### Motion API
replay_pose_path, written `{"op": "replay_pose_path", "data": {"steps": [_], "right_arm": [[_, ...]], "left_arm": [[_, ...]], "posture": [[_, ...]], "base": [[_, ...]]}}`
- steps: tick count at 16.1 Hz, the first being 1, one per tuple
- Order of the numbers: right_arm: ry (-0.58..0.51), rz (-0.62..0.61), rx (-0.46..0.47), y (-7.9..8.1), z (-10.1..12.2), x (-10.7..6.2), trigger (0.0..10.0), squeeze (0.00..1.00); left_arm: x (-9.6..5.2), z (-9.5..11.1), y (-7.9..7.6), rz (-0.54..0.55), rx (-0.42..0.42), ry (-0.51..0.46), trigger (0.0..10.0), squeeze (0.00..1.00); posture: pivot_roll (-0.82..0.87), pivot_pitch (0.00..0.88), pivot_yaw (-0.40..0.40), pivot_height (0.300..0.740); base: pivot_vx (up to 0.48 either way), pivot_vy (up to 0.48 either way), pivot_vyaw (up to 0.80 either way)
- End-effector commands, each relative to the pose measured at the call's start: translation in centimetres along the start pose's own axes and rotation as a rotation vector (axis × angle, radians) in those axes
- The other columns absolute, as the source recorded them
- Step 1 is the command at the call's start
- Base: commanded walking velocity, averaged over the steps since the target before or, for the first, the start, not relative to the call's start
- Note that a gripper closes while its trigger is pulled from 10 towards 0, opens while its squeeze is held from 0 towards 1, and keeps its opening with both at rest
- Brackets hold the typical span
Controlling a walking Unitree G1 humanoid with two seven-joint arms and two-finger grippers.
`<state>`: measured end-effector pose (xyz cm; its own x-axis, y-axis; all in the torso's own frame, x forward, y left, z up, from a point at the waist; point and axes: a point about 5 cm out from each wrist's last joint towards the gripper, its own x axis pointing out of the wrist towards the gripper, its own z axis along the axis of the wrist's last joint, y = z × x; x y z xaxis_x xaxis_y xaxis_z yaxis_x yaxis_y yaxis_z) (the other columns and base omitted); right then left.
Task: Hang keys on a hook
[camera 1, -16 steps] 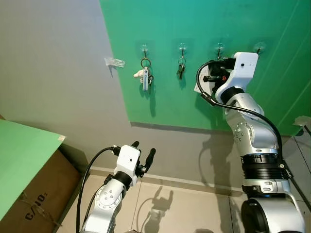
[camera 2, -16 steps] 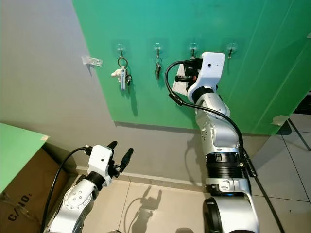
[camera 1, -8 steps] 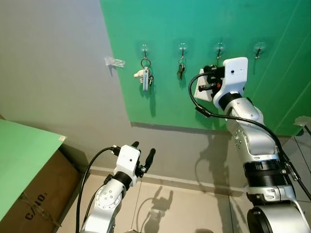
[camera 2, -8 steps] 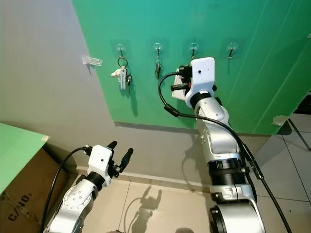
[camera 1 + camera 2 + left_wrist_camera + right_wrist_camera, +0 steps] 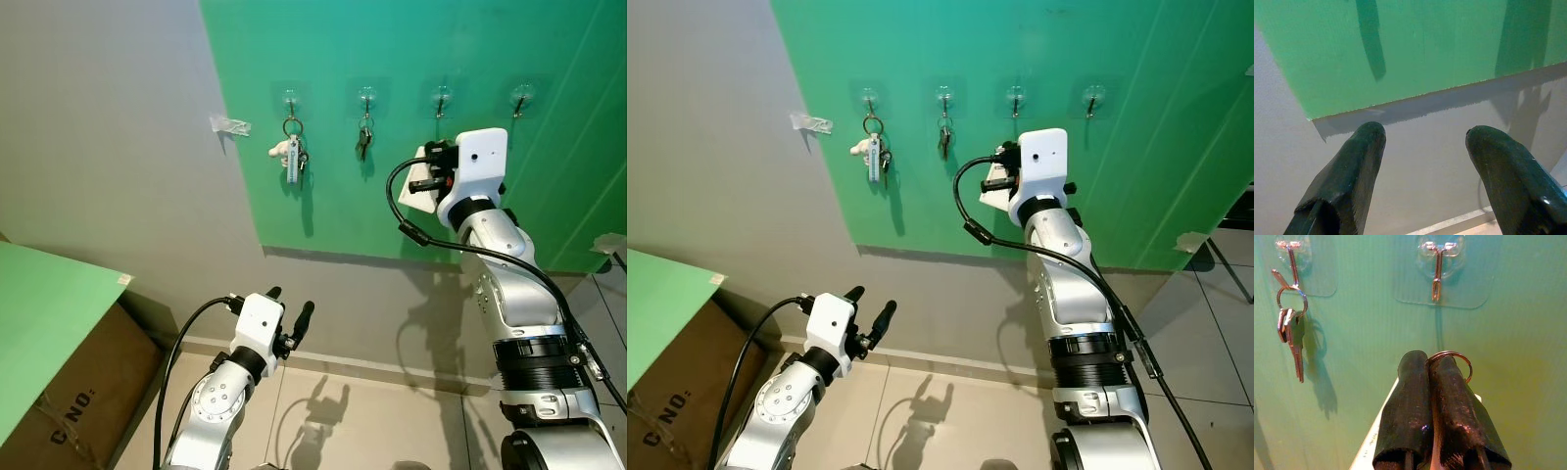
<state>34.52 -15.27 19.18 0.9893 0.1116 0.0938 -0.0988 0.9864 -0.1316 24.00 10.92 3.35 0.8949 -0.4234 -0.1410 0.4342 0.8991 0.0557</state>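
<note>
Keys' ring (image 5: 1452, 363) sits clenched in our right tool (image 5: 1436, 369), below a free hook (image 5: 1438, 269); four hooks, two free. Left tool (image 5: 1422, 142) gapes released.

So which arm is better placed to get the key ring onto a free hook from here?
The right. Its gripper is raised at the green board, shut on the key ring, just below a free hook. The left gripper sits low near the floor, fingers open and holding nothing.
</note>
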Motion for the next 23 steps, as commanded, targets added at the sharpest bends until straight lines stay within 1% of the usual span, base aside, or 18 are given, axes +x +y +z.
{"op": "replay_pose_path", "data": {"steps": [1, 6, 13, 15, 23], "right_arm": [[-0.065, -0.009, -0.015, -0.1, 1.7, 0.3, 10.0, 0.00], [-0.112, -0.007, -0.023, 0.1, 2.8, 0.5, 10.0, 0.00], [-0.127, 0.007, -0.003, 0.4, 3.3, 0.5, 10.0, 0.00], [-0.126, 0.026, 0.015, 0.8, 3.4, 0.5, 10.0, 0.00], [-0.135, 0.048, 0.012, 1.1, 3.7, 0.6, 10.0, 0.00]], "left_arm": [[0.2, 0.1, 0.1, -0.010, 0.017, -0.003, 10.0, 0.00], [0.1, 0.0, 0.0, -0.011, 0.016, 0.000, 10.0, 0.00], [0.1, -0.1, 0.0, -0.017, 0.018, -0.001, 10.0, 0.00], [0.1, -0.1, -0.1, -0.019, 0.019, -0.001, 10.0, 0.00], [0.1, -0.1, -0.1, -0.019, 0.020, -0.002, 10.0, 0.00]], "posture": [[-0.23, 0.000, 0.097, 0.740], [-0.23, 0.000, 0.094, 0.740], [-0.23, 0.000, 0.098, 0.740], [-0.23, 0.000, 0.098, 0.740], [-0.23, 0.000, 0.097, 0.740]], "base": [[0.000, 0.000, 0.00], [0.000, 0.000, 0.00], [0.000, 0.000, 0.00], [0.000, 0.000, 0.00], [0.000, 0.000, 0.00]]}}
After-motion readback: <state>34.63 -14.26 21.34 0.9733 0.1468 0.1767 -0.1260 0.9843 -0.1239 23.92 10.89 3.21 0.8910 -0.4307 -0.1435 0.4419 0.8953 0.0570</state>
